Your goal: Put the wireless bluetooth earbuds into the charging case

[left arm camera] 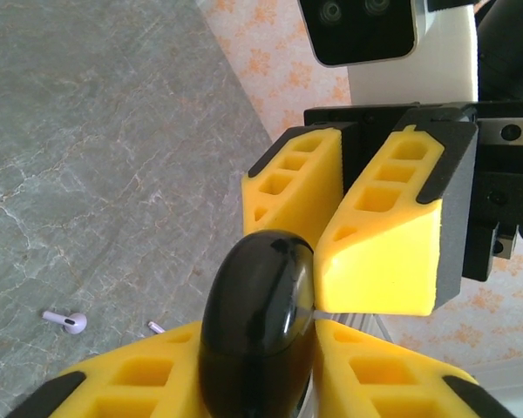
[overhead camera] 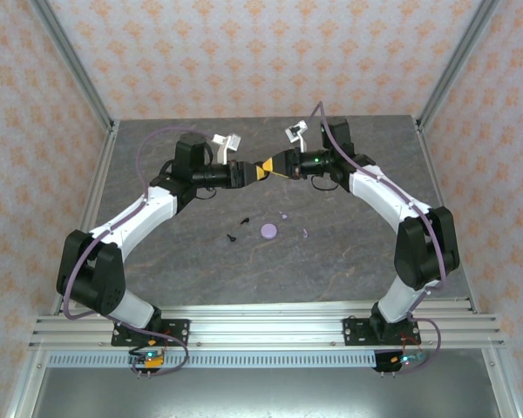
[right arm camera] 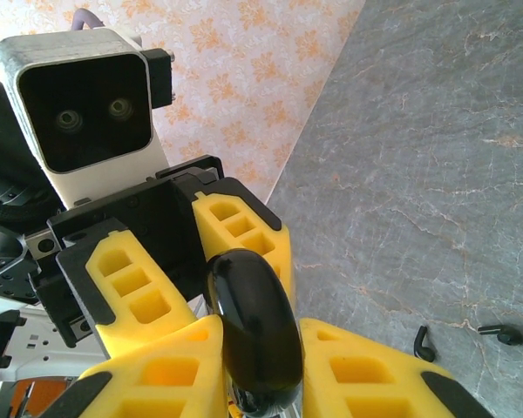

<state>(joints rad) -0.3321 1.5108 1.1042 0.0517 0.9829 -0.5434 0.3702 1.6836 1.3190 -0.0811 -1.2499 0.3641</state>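
No word, label, brand, number or sign is showing legibly anywhere, not on the glossy black case (left arm camera: 260, 340), the boxy wrist camera (right arm camera: 83, 109), the patterned wallpaper (overhead camera: 244, 52) or the grey table (overhead camera: 357, 252).

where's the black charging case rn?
The black case is mid-air above the far-centre table, gripped between left hand and right hand, beyond the lavender disc.

- The charging case (left arm camera: 261, 287) was glossy black.
- The left gripper (left arm camera: 260, 348) and right gripper (right arm camera: 254, 348) had yellow fingers edged in black.
- The table (overhead camera: 357, 252) was grey with pale marbled veins.
- The walls (overhead camera: 244, 52) were cream with an orange floral repeat.
- The lavender earbud (left arm camera: 65, 321) was pale; the black earbuds (right arm camera: 424, 342) were dark throughout.
- The disc (overhead camera: 268, 231) was lavender.
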